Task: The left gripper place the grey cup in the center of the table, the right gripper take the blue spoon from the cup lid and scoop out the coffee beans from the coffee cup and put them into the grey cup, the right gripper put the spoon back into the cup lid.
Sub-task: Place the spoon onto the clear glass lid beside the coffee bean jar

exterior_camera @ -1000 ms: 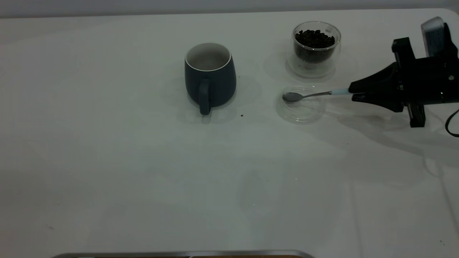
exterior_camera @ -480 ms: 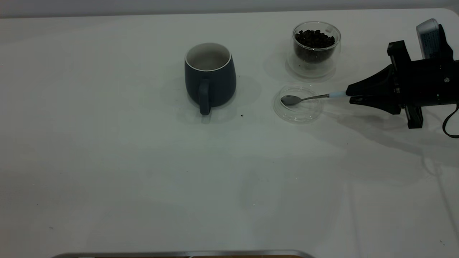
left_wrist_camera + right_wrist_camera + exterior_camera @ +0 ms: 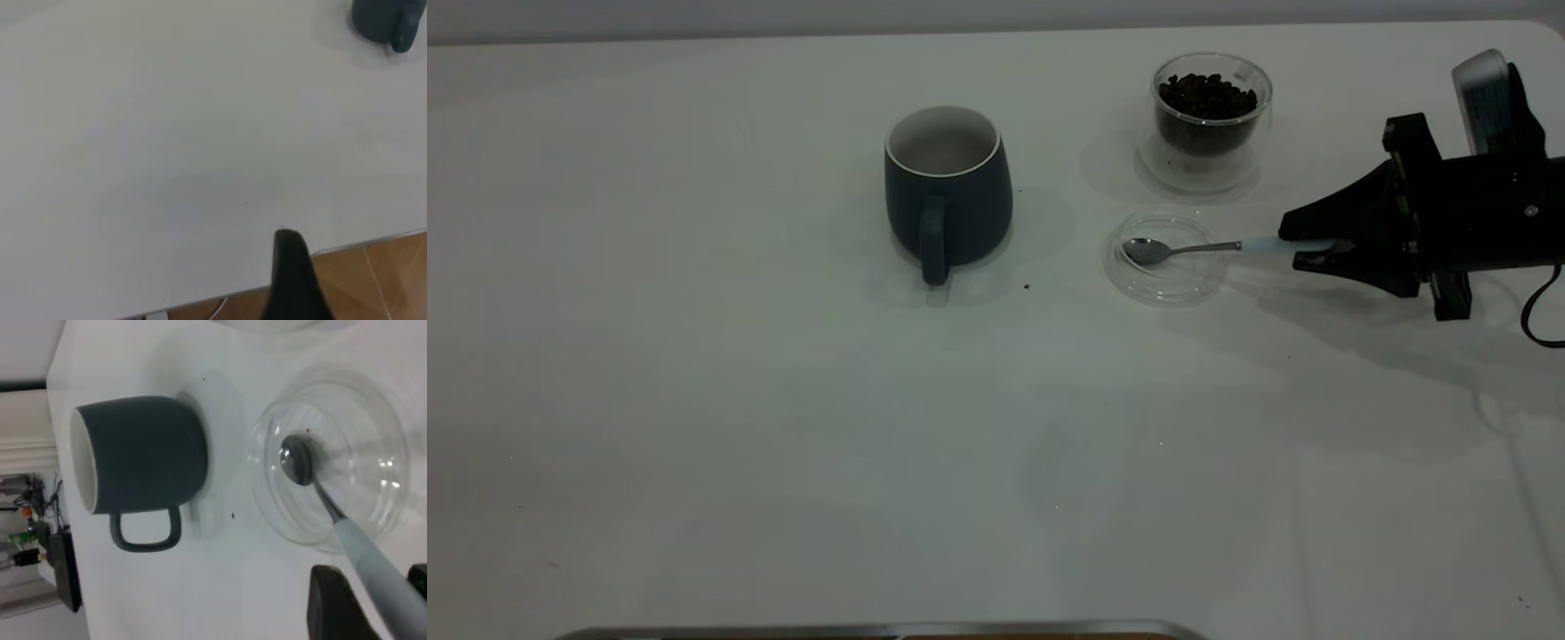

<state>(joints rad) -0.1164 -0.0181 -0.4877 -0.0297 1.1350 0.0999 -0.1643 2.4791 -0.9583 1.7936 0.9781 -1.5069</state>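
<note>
The pale-blue-handled metal spoon [image 3: 1183, 249] was laid in the clear glass lid [image 3: 1165, 260], flanked by the spread right pincer [image 3: 1303, 249]. The slate-grey ceramic mug [image 3: 947, 191] stood mid-tabletop [image 3: 783, 427]; release appeared all but finished.

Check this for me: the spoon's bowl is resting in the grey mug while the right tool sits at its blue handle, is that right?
Not quite. The blue spoon has its bowl resting in the cup lid, not in the grey cup, which stands apart; the exterior and right wrist views both show this. The right tool is at its blue handle, as you said.
</note>
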